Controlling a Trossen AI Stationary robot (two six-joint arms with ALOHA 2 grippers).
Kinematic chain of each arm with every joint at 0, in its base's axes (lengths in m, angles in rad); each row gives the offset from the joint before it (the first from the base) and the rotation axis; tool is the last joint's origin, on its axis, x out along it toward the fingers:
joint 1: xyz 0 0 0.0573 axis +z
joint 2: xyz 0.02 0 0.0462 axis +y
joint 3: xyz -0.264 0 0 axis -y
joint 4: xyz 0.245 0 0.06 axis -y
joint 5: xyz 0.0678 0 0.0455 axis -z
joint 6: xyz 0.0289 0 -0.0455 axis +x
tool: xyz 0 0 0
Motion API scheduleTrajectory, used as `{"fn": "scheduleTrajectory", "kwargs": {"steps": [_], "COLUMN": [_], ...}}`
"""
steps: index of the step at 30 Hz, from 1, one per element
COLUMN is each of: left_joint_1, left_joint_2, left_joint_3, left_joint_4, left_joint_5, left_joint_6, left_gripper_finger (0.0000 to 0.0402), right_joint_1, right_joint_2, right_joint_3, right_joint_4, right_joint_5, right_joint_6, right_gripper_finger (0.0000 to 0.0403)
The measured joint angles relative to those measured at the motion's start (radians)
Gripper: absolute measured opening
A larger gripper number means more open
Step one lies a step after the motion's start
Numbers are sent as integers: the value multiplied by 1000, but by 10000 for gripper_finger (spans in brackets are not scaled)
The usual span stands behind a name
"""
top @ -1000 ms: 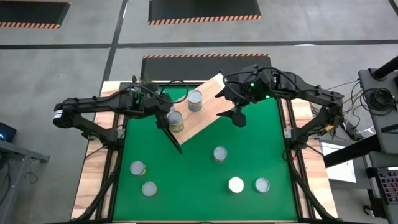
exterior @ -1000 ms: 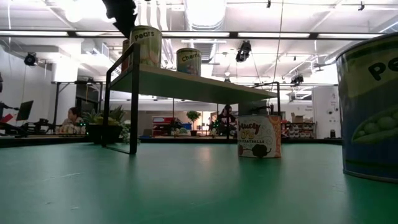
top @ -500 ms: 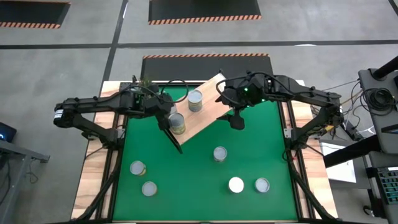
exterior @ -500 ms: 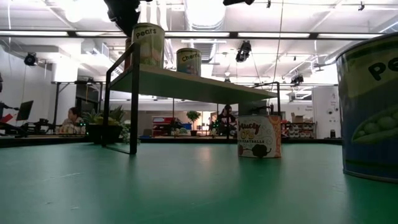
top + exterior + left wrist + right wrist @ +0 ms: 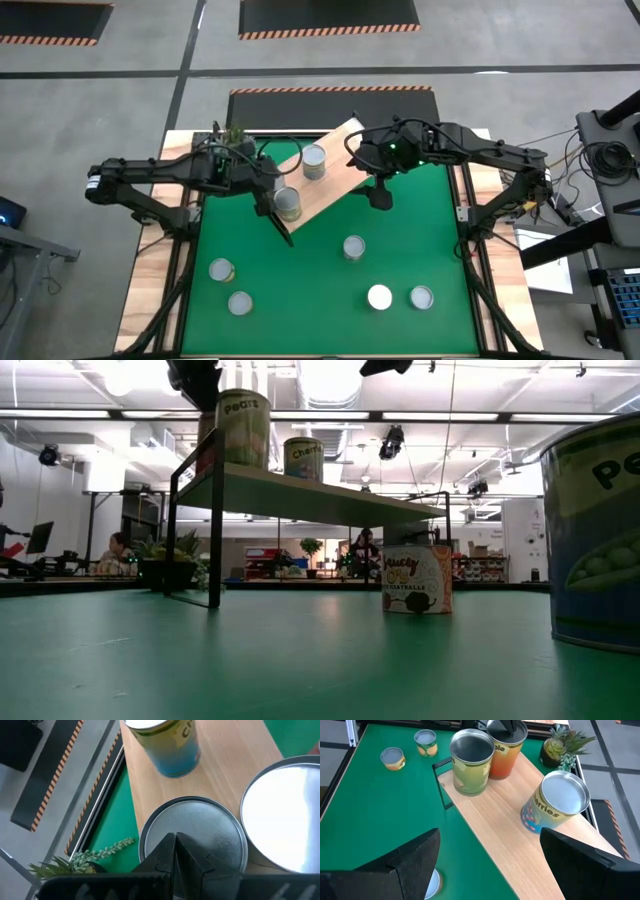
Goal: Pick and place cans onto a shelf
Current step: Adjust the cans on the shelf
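The light-wood shelf (image 5: 325,185) stands slanted at the far middle of the green mat and holds three cans. They are a blue-sided can (image 5: 314,160) at its far part, a green pears can (image 5: 288,205) at its near end, and an orange can (image 5: 506,749) beside the pears can. My left gripper (image 5: 175,842) is shut, its tips over the orange can's lid (image 5: 200,827). My right gripper (image 5: 490,870) is open and empty, hovering over the shelf's right edge (image 5: 380,192). Several more cans stand on the mat (image 5: 353,247). My left gripper points down from above with its shut fingertips (image 5: 502,725) over the middle of the orange can's lid. I cannot tell whether they touch it. The can stands upright on the shelf board.
A small potted plant (image 5: 228,135) stands at the far left corner, behind the shelf. Loose cans stand near left (image 5: 221,270), (image 5: 240,303) and near right (image 5: 380,297), (image 5: 421,297). One can stands very close to the low camera (image 5: 595,540). People sit in the room beyond.
The pears can has slid a little along the shelf board toward its near end and turned slightly about its axis. My right gripper has come down a little over the shelf's right edge, still open.
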Motion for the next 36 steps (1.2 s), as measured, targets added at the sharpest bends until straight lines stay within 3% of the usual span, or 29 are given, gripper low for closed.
{"fn": "scheduleTrajectory", "kwargs": {"steps": [9,16,22,27,36], "left_joint_1": [-6,-12,-38,-137,-387], "left_joint_2": [-19,-45,-47,-47,-48], "left_joint_3": [15,70,69,67,66], "left_joint_4": [-2,8,11,67,127], "left_joint_5": [18,8,-43,-158,-446], "left_joint_6": [-16,-17,-21,-29,-10], "left_gripper_finger": [0,0,0,0,0], "right_joint_1": [-2,-27,-117,-221,-402], "right_joint_2": [-1,-1,0,0,18], "right_joint_3": [-24,-162,-240,-307,-439], "right_joint_4": [37,194,280,395,750], "right_joint_5": [3,165,182,113,-49], "right_joint_6": [7,-72,-101,-127,-151], "right_gripper_finger": [329,329,329,329,328]}}
